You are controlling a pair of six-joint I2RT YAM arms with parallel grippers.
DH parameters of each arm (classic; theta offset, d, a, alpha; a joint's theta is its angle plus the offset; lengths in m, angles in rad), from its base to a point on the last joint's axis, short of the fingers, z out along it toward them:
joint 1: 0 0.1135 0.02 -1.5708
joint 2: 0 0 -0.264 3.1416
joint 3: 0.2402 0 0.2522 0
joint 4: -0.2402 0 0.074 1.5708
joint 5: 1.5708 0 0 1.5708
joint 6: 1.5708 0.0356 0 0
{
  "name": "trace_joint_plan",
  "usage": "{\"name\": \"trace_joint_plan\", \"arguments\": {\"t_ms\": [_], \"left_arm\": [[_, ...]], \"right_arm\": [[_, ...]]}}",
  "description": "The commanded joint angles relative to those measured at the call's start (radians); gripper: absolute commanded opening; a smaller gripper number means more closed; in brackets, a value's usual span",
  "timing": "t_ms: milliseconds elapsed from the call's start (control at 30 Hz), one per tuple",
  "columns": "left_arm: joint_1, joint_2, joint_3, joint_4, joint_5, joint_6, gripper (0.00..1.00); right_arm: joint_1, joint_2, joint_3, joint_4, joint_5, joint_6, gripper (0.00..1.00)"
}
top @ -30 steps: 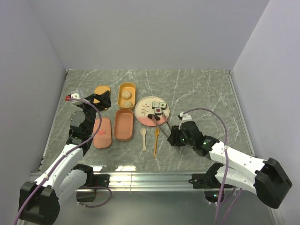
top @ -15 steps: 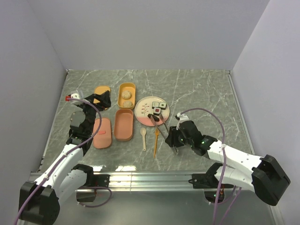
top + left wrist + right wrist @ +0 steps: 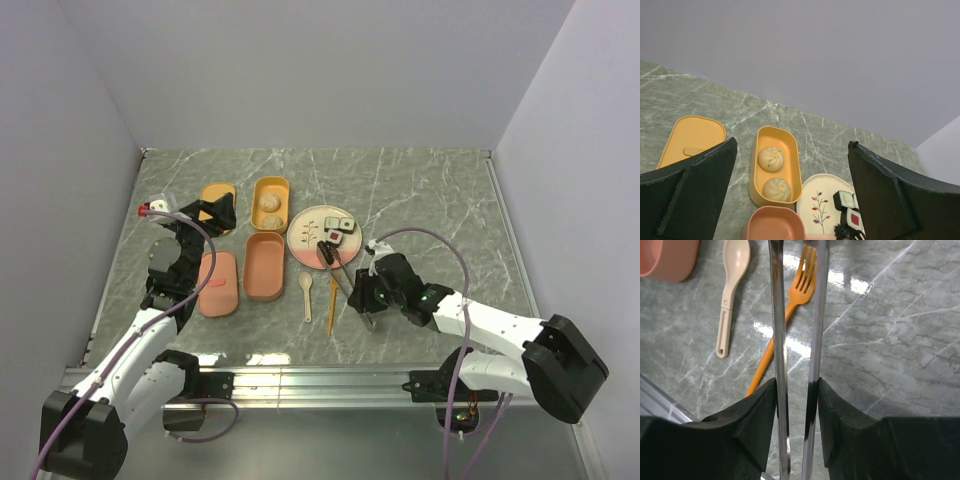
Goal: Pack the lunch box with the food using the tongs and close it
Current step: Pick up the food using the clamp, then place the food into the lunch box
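Observation:
My right gripper (image 3: 366, 298) (image 3: 796, 390) is shut on the tongs (image 3: 344, 271) (image 3: 778, 315), pressing the two thin metal arms toward each other. Their tips reach up-left onto the plate (image 3: 306, 235), beside the dark brown piece (image 3: 325, 250) (image 3: 842, 231); I cannot tell whether they pinch it. Three sushi rolls (image 3: 344, 226) (image 3: 844, 199) lie on the plate, one with a red centre (image 3: 855, 219). Two beige balls (image 3: 269, 208) (image 3: 771, 158) sit in the yellow lunch box tray (image 3: 270, 186) (image 3: 794, 165). My left gripper (image 3: 216, 211) (image 3: 792, 145) hovers open and empty, left of that tray.
An empty pink tray (image 3: 264, 266) (image 3: 774, 224) lies below the yellow one, with a pink lid (image 3: 218, 283) to its left and a yellow lid (image 3: 217, 193) (image 3: 690, 142) behind. A beige spoon (image 3: 306, 296) (image 3: 731, 295) and an orange fork (image 3: 333, 300) (image 3: 790, 310) lie beside the tongs.
My right gripper has slid left and squeezed the tongs narrower. Their tips have moved closer together on the plate. The left arm has stayed still.

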Motion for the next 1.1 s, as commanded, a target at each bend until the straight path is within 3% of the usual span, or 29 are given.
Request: {"name": "trace_joint_plan", "arguments": {"t_ms": [0,233,733,1067], "left_arm": [[0.005,-0.019,-0.009,0.029,0.01,-0.007,1.0],[0.005,-0.025,-0.01,0.028,0.011,-0.007,0.99],[0.007,-0.026,-0.009,0.026,0.005,-0.006,0.99],[0.007,-0.031,-0.012,0.025,0.0,-0.004,0.99]], "right_arm": [[0.008,0.034,0.065,0.032,0.024,-0.01,0.43],[0.008,0.08,0.114,-0.011,0.041,-0.01,0.34],[0.018,0.08,0.31,-0.041,0.039,-0.088,0.3],[0.016,0.308,0.537,-0.002,0.087,-0.142,0.32]]}}
